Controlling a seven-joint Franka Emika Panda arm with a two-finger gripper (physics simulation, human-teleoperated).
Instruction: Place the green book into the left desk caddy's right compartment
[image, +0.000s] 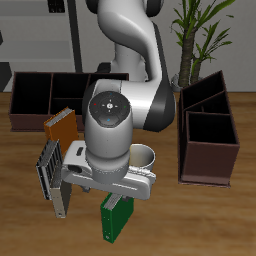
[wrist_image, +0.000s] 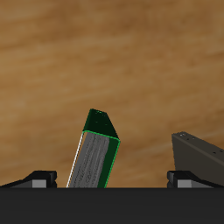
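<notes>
Clearly, in the exterior view the green book (image: 116, 218) stands upright on the table (image: 215, 215) near its front edge, directly beneath the jaws (image: 104, 192), with the mug (image: 143, 156) just behind the arm. The arm (image: 125, 95) reaches forward from its base and bends sharply down, so the wrist points almost straight at the table. The left desk caddy (image: 209, 132) sits well apart from the book, its right compartment (image: 210, 130) open at the top; the orange book (image: 59, 126) and a grey book (image: 52, 172) stand on the other side. I judge the book stiff and light, with a smooth cover that could slip, so a pinch across its thin faces near the upper edge looks best.

In the wrist view the green book (wrist_image: 94, 150) rises toward the camera, tilted, its grey page edges showing between the two fingertips (wrist_image: 37, 178). The jaws are spread wide and touch nothing; the book lies between them, nearer one finger. A grey book (wrist_image: 199, 156) shows beside it.
</notes>
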